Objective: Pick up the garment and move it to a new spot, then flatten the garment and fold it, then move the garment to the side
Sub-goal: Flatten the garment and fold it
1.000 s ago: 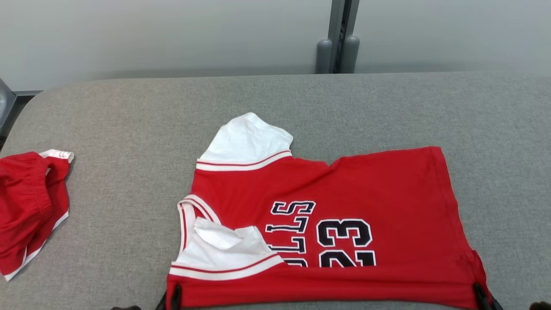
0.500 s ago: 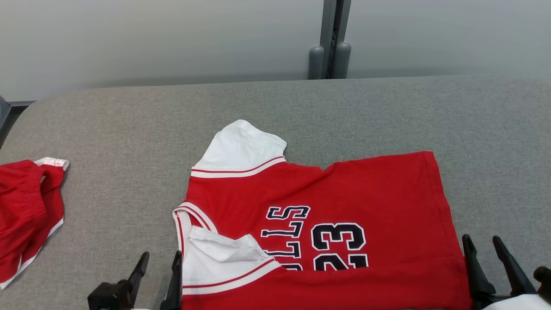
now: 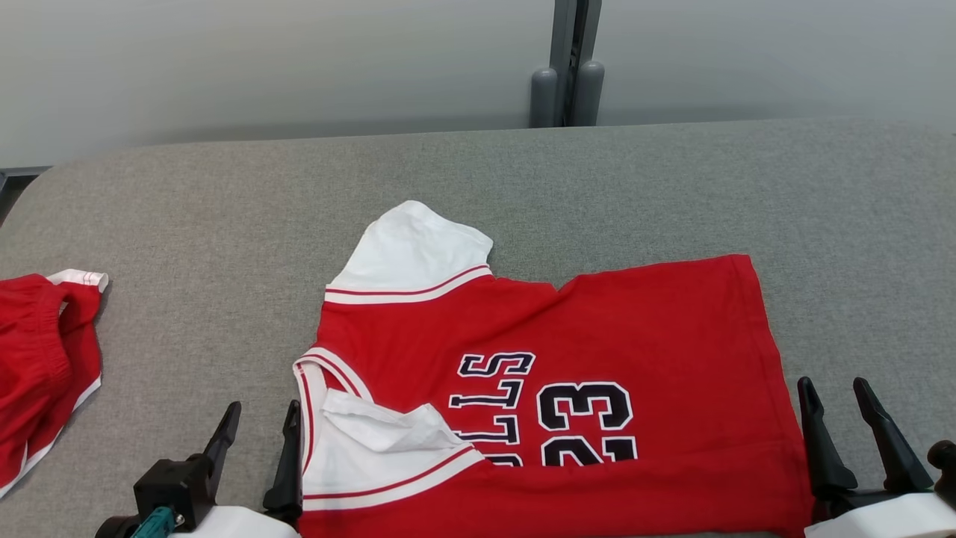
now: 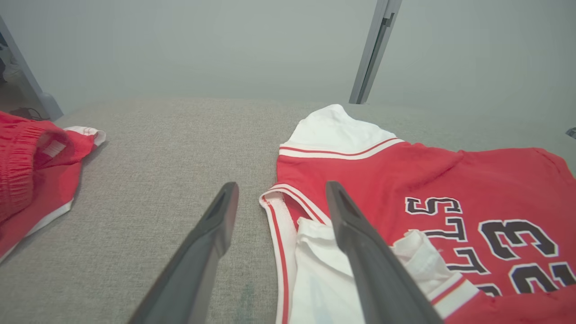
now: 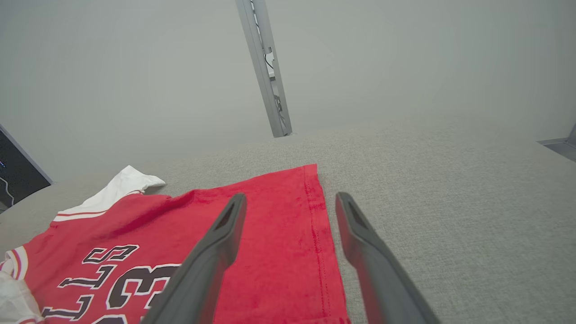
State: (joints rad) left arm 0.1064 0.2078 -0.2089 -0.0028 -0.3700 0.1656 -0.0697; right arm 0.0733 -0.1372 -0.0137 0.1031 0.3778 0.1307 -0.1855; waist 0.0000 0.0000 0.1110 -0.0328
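From the head camera, the red jersey lay flat on the grey desk, the left pincer open beside its near-left corner and the right pincer open beside its near-right corner. Red shorts sat well apart at the left, and a grey post stood beyond the far edge. The left wrist showed spread fingers astride the striped neckline; the right wrist showed them astride the jersey's right hem, one over cloth, one over desk.

Matt cloth jersey, coarse-woven grey table
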